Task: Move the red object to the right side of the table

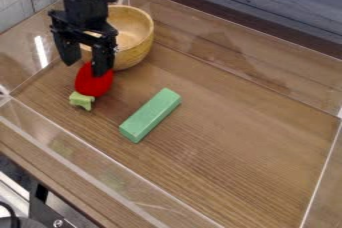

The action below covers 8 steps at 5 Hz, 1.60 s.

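Red object (pixel 91 83) lies just beneath open pincer (pixel 82 54).

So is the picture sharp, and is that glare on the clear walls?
In the camera view, the clear walls catch pale reflections; the table shows soft sheen, the red object and gripper look slightly soft, with faint shadows.

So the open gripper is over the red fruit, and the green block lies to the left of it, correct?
Not quite. The camera view shows the green block lying to the right of the red fruit, not left. The gripper is indeed open above the fruit.
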{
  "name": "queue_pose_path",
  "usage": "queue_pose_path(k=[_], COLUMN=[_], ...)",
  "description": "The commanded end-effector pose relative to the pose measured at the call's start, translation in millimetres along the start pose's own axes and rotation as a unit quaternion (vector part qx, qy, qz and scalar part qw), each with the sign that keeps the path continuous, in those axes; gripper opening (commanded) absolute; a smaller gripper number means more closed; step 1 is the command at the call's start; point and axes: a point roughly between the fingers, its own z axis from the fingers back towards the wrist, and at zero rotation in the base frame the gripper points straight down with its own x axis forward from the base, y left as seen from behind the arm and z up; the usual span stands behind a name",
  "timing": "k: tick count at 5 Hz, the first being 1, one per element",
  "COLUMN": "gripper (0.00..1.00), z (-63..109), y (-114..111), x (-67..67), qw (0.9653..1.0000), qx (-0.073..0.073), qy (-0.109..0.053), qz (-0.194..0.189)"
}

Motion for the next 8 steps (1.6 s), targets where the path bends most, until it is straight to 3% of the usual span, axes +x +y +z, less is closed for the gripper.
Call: queue_pose_path(k=[1, 6, 8], gripper=[1.00, 1.00, 1.00], z=[15.6, 9.8, -10.2], y=[2.4, 10.4, 11.4], x=[9.8, 18.3, 19.8], qw=[0.9996, 0.9986, 0.9988], qx=[0.014, 0.035, 0.035], qy=[-0.023, -0.021, -0.006], qz=[0.001, 0.034, 0.035])
